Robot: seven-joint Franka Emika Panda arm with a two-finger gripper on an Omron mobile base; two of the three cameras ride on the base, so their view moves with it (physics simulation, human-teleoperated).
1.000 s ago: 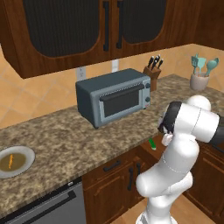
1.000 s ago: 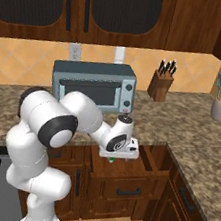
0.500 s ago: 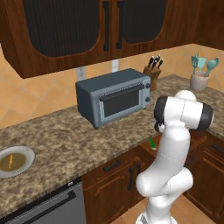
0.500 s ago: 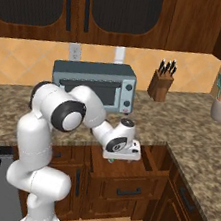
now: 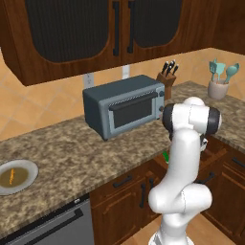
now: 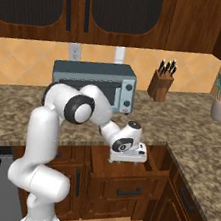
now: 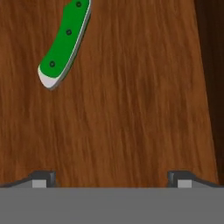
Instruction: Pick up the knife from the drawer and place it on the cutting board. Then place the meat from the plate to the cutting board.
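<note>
Gripper: the gripper [image 7: 112,177] is held spread wide inside the open drawer [image 6: 123,171], grasping nothing; its tips are seen apart over bare wood.
Knife: the knife [image 7: 65,41] lies flat on the drawer floor, green handle visible, clear of the fingertips.
Plate: the plate [image 5: 29,168] is seen on the counter [image 5: 72,153] at far left.
Meat: the meat [image 5: 11,176] rests on the plate.

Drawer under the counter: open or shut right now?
Open. The drawer is pulled out past the cabinet fronts, the gripper is inside it, and the knife lies on its wooden floor.
</note>
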